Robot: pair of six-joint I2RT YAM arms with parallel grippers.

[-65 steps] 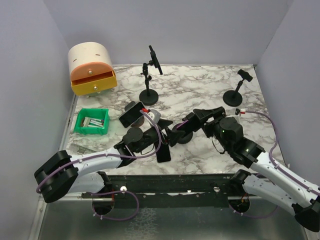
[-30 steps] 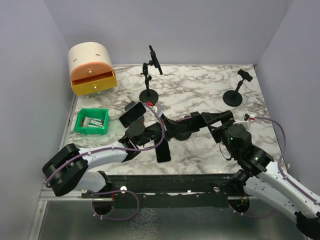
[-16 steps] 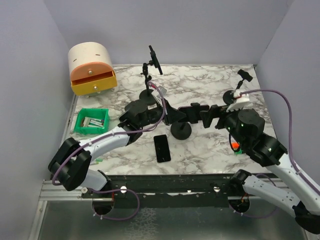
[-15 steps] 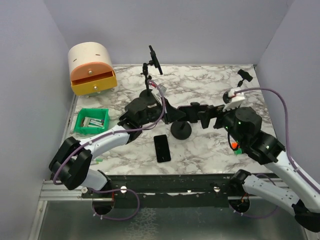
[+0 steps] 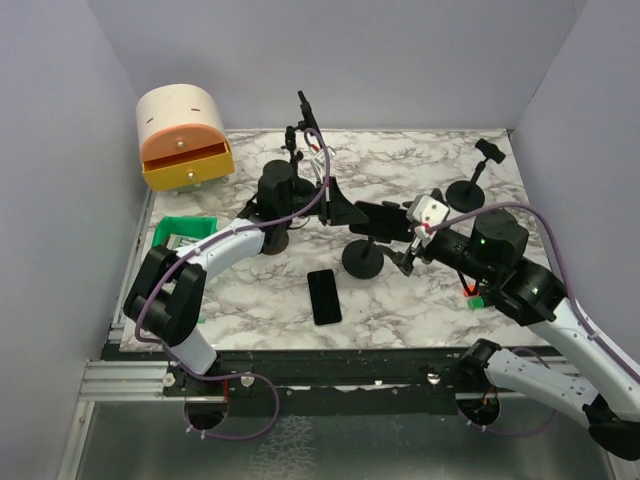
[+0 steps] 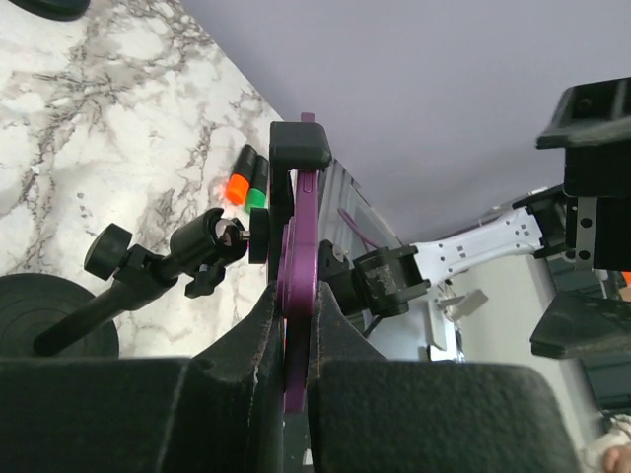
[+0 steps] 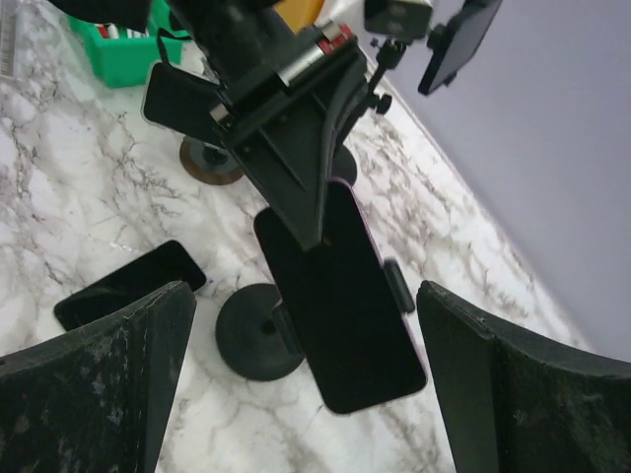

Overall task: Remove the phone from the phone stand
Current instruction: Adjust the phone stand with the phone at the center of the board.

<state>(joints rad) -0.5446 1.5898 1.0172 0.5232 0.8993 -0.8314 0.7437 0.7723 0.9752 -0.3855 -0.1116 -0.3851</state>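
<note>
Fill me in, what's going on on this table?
The left gripper is pinched on the edge of the purple-cased phone, which sits in the clamp of the middle stand, so it is not out yet. The right gripper hovers at the phone's other end with its jaws wide open, touching nothing. A second phone lies flat on the table in front of the stand.
</note>
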